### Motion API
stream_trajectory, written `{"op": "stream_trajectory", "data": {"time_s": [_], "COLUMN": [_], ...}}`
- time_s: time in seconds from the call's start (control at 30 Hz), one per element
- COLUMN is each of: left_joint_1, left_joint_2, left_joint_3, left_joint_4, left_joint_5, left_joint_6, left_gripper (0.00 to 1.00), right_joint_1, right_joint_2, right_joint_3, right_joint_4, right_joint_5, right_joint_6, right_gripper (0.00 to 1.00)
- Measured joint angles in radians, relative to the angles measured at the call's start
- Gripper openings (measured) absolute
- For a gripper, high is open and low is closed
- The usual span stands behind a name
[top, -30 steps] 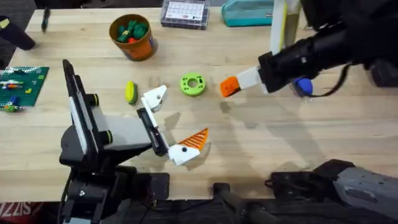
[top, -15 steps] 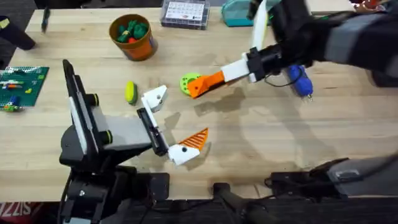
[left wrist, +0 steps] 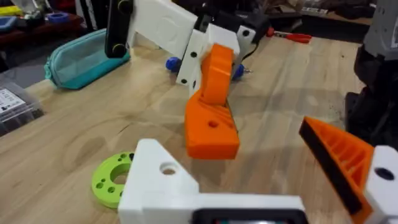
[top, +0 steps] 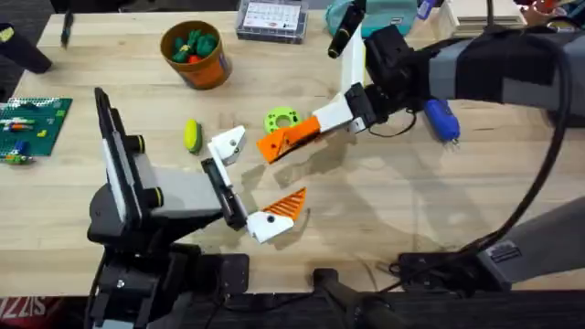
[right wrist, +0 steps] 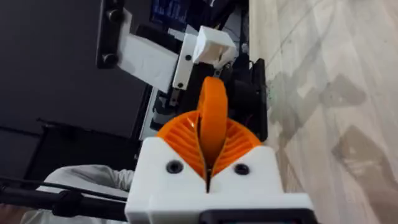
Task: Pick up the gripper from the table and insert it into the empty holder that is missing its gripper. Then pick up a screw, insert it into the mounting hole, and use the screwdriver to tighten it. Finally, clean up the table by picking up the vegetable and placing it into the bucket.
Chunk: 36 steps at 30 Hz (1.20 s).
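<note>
Nearest to the bases, the left gripper (top: 258,183) rests low over the table with its fingers spread wide and nothing between them. One finger carries an orange pad (top: 291,203), the other is the bare white holder (top: 227,144) that waits for its part.

A little farther, the right gripper (top: 291,139) is closed on the orange gripper (top: 274,146), which it carries in the air just beside the holder. In the right wrist view the piece (right wrist: 212,118) is pinched between the two ribbed pads and sticks out towards the holder (right wrist: 213,45).

The risks, as I judge them: the piece seems tilted against the holder (the left wrist view shows it (left wrist: 211,112) hanging steeply), so it may jam or push the left arm's finger aside instead of sliding on. The grip is narrow, so a push may turn the piece or make it fall.

Just behind lies the green ring (top: 281,122), which the right arm could knock. Left of the holder is the vegetable (top: 192,135), to the right the blue screwdriver (top: 442,119), and farthest the bucket (top: 194,53).
</note>
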Motion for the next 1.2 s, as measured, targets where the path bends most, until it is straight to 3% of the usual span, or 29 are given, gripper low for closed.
{"op": "stream_trajectory", "data": {"time_s": [0.33,0.7,1.2], "left_joint_1": [0.000,0.000,0.000], "left_joint_2": [0.000,0.000,0.000], "left_joint_3": [0.000,0.000,0.000], "left_joint_4": [0.000,0.000,0.000], "left_joint_5": [0.000,0.000,0.000], "left_joint_6": [-0.003,-0.003,-0.003], "left_gripper": [0.995,0.995,0.995], "right_joint_1": [0.010,0.052,0.052], "right_joint_2": [0.000,0.000,0.000], "right_joint_3": [0.000,0.000,0.000], "right_joint_4": [0.020,0.269,0.276], "right_joint_5": [-0.008,-0.010,-0.010], "right_joint_6": [0.041,0.244,0.324], "right_gripper": [0.006,0.006,0.006]}}
